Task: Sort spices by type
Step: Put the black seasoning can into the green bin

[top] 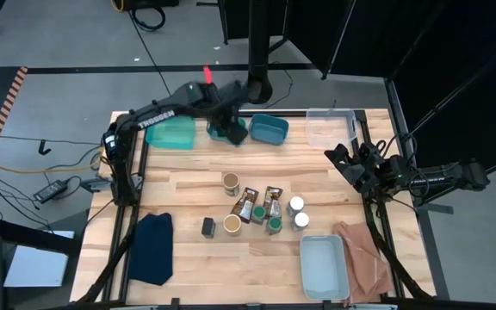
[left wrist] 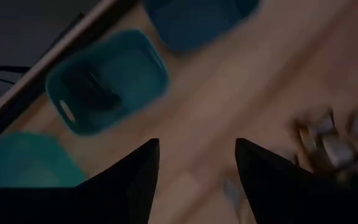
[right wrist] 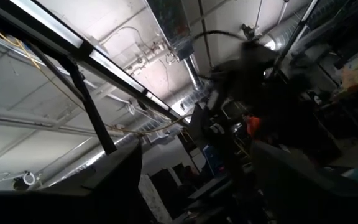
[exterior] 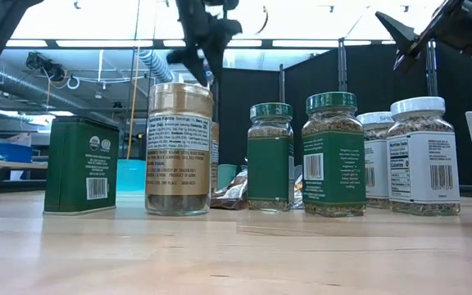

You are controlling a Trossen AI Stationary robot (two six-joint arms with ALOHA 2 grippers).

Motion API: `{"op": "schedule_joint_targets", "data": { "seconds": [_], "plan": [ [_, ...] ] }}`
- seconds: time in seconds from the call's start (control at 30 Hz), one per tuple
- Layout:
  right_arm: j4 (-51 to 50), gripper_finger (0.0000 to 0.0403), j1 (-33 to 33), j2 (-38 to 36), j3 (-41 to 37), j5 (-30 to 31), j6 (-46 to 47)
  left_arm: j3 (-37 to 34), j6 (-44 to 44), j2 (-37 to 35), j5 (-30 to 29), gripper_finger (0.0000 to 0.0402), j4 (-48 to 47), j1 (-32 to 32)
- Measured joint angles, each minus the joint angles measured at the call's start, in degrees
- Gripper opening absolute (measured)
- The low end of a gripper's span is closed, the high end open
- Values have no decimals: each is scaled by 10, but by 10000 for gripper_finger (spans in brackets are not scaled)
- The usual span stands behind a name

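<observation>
While the left gripper (top: 229, 131) hangs open and empty over the teal bin (top: 268, 130), a drop seems done; next, reach toward the spices (top: 263, 209). Right gripper (top: 344, 160) waits open.

Spices (top: 261, 209) mid-table, bins (top: 268, 129) behind, cloth (top: 151, 247) left

I see three teal bins (top: 170, 133) (top: 268, 130) and a clear bin (top: 328, 127) along the far edge of the wooden surface (top: 188, 185). A pale bin (top: 323, 267), a brown cloth (top: 364, 263) and a dark blue cloth (top: 151, 248) lie near the front.
</observation>
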Motion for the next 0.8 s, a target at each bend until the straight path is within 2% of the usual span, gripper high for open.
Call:
{"op": "schedule_joint_targets", "data": {
  "seconds": [0.2,0.27,0.53,0.8],
  "plan": [
    [-13,307,0,0,0,0,0,1,-104,1,-85,216,-128,-125],
    [-13,307,0,0,0,0,0,-9,-160,0,-98,216,-135,-163],
    [-16,307,0,0,0,0,0,-29,-377,-10,-92,216,-132,-296],
    [-17,307,0,0,0,6,0,-79,-565,-17,-24,217,-131,-389]
  ]
}}
